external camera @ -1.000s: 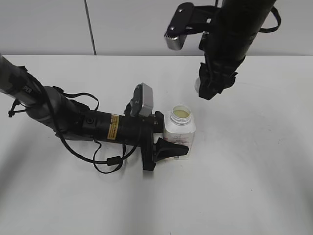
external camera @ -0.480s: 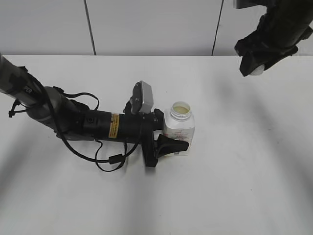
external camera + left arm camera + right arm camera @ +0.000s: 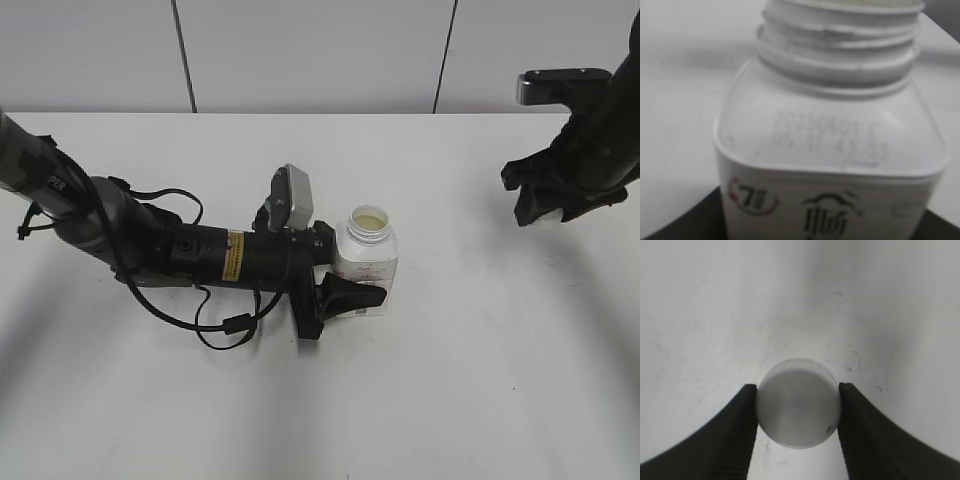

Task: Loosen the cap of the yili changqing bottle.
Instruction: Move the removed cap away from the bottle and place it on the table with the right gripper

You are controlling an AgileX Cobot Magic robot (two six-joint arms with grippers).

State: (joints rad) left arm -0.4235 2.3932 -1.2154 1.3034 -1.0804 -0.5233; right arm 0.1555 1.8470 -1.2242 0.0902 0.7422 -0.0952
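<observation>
The white yili changqing bottle stands upright mid-table with its neck open and no cap on it. My left gripper is shut on the bottle's lower body. The left wrist view shows the bottle close up, with bare threads and a printed date. My right gripper is at the far right, low over the table, shut on the round white cap, which sits between its two black fingers. In the exterior view the cap is mostly hidden by the gripper.
The left arm lies low across the white table with its cables looped beside it. A grey panelled wall runs behind the table's far edge.
My right gripper has carried the cap away from above the bottle, up and to the right, then down toward the table at the far right. The left gripper and bottle have stayed put.
</observation>
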